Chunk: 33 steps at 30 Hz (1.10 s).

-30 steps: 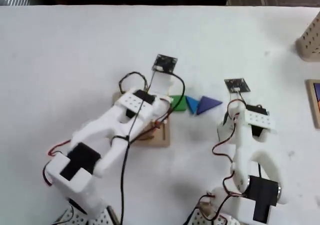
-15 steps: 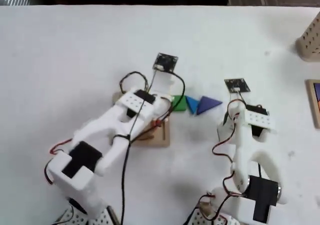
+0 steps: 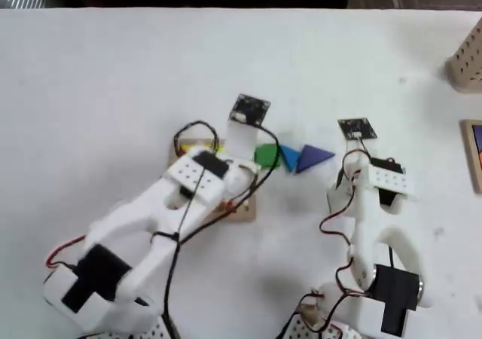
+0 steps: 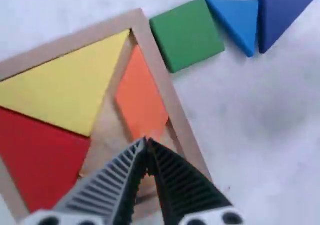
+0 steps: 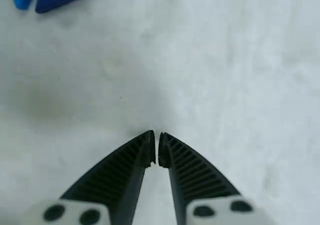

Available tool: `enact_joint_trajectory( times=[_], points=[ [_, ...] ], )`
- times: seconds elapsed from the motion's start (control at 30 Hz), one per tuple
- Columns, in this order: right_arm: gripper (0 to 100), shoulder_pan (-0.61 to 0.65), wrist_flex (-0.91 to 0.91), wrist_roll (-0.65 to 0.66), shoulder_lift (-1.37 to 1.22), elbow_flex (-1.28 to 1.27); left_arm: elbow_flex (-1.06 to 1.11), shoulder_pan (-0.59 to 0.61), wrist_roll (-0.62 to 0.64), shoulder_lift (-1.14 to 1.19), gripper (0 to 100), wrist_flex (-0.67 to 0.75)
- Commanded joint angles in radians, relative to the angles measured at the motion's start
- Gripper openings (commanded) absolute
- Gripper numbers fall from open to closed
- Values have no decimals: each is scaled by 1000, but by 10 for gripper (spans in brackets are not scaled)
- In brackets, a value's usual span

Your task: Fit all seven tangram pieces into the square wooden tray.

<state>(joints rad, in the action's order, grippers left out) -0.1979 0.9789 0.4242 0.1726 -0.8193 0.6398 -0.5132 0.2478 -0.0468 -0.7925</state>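
Over the wooden tray [image 4: 75, 39]: my left gripper [image 4: 146, 144], tips pressed together on nothing, above the end of the orange parallelogram [image 4: 141, 100].

Seated in the tray, 3 pieces: yellow triangle [image 4: 70, 87], red triangle [image 4: 40, 155] and the orange one, with bare wood showing beside it.

Outside, just beside the rim, close together in a row: green square [image 4: 186, 34], light blue triangle [image 4: 235, 19], dark blue triangle [image 4: 280, 10].

My right gripper [image 5: 156, 137]: tips nearly closed, empty, over bare table.

Step, as I judge it: settling the orange piece. Next: spread the tips and take the green square by 2 opposite edges.
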Motion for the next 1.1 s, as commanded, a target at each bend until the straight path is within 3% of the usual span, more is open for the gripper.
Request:
enact_joint_trajectory(
  times=[0.0, 0.2, 0.67, 0.9, 1.07],
  points=[
    [23, -2, -12, 12, 39, 6, 8, -15, 14, -21, 20, 9],
    [23, -4, -12, 9, 39, 6, -34, -13, 14, 120, 20, 80],
    [23, -4, -12, 12, 39, 6, -270, 41, 14, 309, 20, 6],
    [23, -2, -12, 12, 39, 6, -276, 70, 8, 294, 20, 3],
    [23, 1, -12, 12, 38, 6, -269, 64, 6, 99, 20, -133]
  ],
)
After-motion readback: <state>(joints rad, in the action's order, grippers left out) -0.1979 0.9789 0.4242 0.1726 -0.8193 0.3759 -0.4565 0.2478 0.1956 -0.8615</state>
